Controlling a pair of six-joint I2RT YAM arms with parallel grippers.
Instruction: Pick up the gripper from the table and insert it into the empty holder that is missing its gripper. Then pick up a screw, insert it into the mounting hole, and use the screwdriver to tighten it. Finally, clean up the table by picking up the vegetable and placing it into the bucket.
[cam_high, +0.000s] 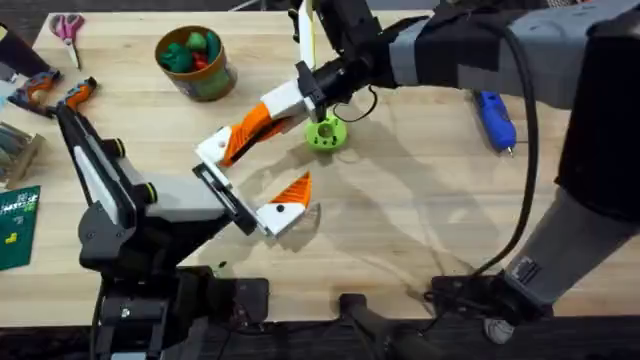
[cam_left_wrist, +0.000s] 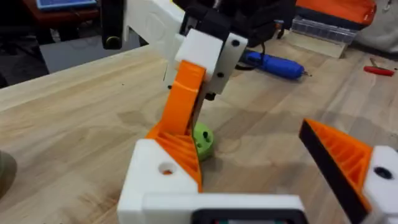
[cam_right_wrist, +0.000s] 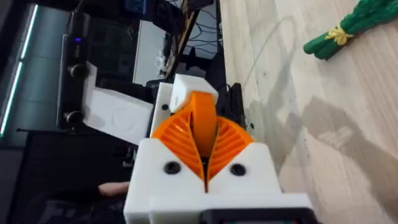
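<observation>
With my right gripper (cam_high: 248, 132) clenched on the gripper (cam_right_wrist: 202, 115) at centre frame, seating it into my wide-open left gripper (cam_left_wrist: 258, 171), step 1 of 3 is unfinished; the screwdriver (cam_high: 495, 120) at upper right and the vegetable (cam_right_wrist: 348, 31) wait.

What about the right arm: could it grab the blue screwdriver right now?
Probably not yet. The right gripper is shut on the orange gripper, so it looks busy. The screwdriver lies on the table with nothing around it, so the way looks free once it lets go.
</observation>
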